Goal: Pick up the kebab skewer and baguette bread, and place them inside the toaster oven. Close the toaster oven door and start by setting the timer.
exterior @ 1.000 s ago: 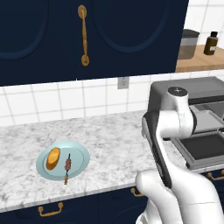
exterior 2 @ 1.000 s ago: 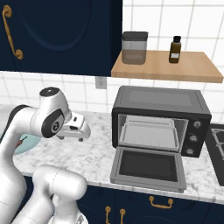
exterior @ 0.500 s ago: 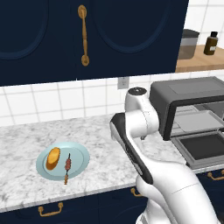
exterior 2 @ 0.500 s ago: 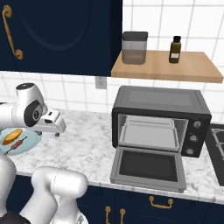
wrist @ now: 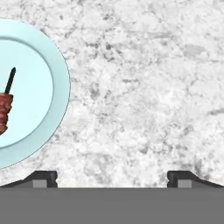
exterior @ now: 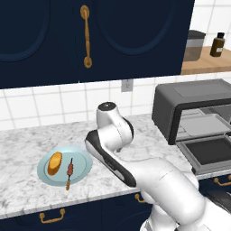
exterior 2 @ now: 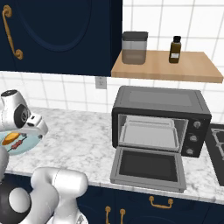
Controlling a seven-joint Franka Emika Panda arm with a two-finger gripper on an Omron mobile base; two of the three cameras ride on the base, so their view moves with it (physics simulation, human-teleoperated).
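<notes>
A: What is seen nearest?

B: The pincer (wrist: 112, 177) is held wide apart and empty above the marble worktop (wrist: 144, 87), just beside the light blue plate (wrist: 59, 94). The kebab skewer (wrist: 6, 105) is seen at the plate's middle.

A: And further off?

B: On the plate, the baguette bread (exterior: 55, 163) is laid beside the skewer, nearly parallel and apart from it. Well to the right, the toaster oven (exterior 2: 158, 118) is found with its door (exterior 2: 148, 168) dropped open and the rack exposed.

A: How should the pickup be done well?

B: The pincer should probably be centred over the skewer's chunks, turned across the stick, then lowered until the plate is nearly met before being clenched.
</notes>
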